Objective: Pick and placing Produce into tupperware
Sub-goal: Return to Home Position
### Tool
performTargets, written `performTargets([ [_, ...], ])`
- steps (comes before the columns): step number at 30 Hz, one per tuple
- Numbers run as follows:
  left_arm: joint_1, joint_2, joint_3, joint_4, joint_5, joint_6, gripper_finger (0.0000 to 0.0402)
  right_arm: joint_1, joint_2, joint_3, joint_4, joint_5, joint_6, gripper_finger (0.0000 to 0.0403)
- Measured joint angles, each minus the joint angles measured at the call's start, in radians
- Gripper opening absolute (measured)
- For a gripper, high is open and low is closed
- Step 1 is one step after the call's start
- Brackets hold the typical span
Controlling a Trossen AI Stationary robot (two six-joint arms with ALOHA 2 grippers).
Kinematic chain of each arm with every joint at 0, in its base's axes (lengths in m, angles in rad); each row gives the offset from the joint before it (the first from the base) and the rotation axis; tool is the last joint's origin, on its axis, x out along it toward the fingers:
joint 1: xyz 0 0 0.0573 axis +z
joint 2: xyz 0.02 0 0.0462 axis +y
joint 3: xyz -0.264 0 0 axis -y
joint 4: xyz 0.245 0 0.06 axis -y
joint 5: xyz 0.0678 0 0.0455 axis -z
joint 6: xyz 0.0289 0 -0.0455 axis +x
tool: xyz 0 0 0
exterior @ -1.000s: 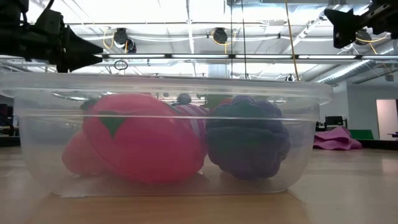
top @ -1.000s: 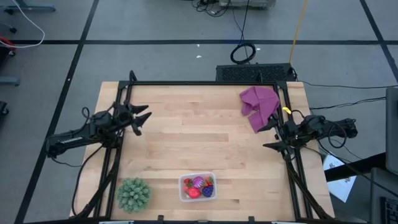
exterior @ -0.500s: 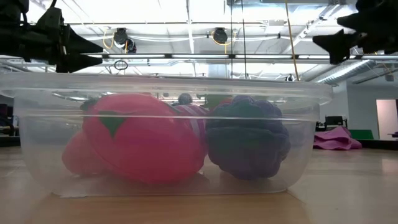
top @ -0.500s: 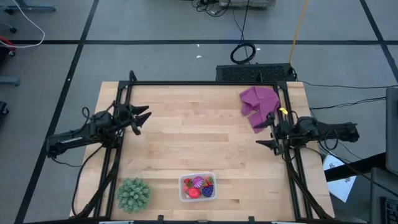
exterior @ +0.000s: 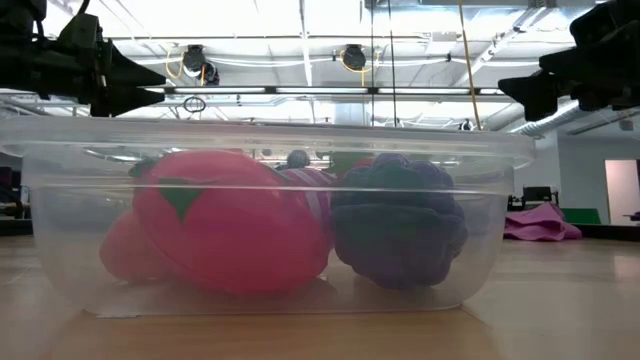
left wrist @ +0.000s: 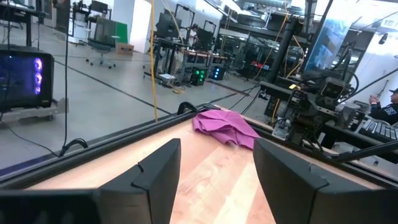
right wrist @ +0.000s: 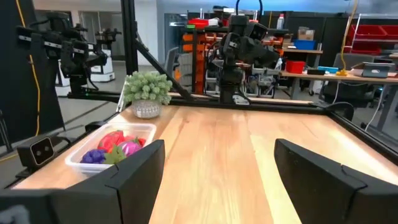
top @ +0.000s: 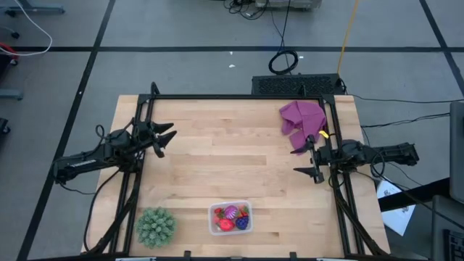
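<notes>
The small clear plastic tupperware box sits at the worktop's front edge, holding a red strawberry, a dark purple grape bunch and perhaps a magenta ball. The left gripper hovers near the left edge and the right gripper near the right, fingers spread on both.

The high view looks straight down on the whole light wooden table with its small clear plastic rectangular box. The low view sits at tabletop level right against that box, facing the room beyond. The right wrist view sees the box from farther off. The left wrist view faces a crumpled purple cloth well apart from it.
</notes>
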Motion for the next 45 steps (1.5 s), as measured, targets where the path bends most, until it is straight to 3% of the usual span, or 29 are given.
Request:
performTargets([
  [45,0.0,0.0,0.0,0.0,-0.002,-0.001,0.0207,0.0,0.003,-0.021,-0.003,0.002,0.039,0.0295],
])
